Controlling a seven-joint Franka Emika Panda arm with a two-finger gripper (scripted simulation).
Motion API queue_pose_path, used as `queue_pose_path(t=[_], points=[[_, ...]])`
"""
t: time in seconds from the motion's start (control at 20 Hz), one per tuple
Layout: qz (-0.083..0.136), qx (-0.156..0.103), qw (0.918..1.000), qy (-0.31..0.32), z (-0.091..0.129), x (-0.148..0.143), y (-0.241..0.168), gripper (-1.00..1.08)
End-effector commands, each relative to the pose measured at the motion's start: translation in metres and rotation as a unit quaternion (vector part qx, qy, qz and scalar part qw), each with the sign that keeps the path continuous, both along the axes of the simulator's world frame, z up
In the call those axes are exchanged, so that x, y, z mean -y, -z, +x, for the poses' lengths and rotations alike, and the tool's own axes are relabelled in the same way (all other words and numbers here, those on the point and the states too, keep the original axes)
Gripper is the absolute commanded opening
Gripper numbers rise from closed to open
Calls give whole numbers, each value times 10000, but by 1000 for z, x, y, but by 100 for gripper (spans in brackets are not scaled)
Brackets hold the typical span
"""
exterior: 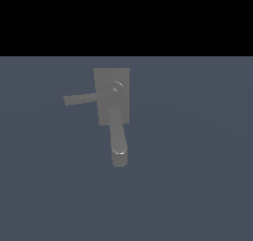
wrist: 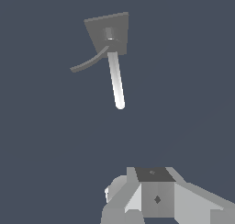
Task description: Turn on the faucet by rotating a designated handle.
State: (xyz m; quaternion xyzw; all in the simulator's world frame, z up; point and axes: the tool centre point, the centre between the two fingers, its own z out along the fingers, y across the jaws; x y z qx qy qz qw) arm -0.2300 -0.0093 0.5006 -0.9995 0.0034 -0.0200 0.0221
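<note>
The faucet (exterior: 123, 111) is a matte grey fixture with a flat rectangular backplate and a round shiny hub (exterior: 117, 87). Its thick rounded spout (exterior: 118, 141) points toward the front of the exterior view. The handle (exterior: 79, 99) is a thin flat bar that sticks out from the hub toward the exterior view's left. The wrist view shows the faucet (wrist: 98, 28), its spout (wrist: 115, 81) and the curved handle (wrist: 87, 63) at a distance. My gripper (wrist: 156, 195) shows only partly in the wrist view, well apart from the faucet. Its fingers are not clearly visible. The arm is out of the exterior view.
The faucet stands on a plain dark blue-grey surface (exterior: 197, 176) that fills both views. A black band lies behind it at the back of the exterior view.
</note>
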Motion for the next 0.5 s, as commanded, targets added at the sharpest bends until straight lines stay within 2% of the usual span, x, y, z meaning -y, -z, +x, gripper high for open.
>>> queue_pose_path(t=[0.0,0.2,0.45], points=[[115,54,9999,-38,4,-1,-1,-100],[220,123,9996,-158,9,-3,-5,-100],[237,137,9995,-186,10,-3,-5,-100]])
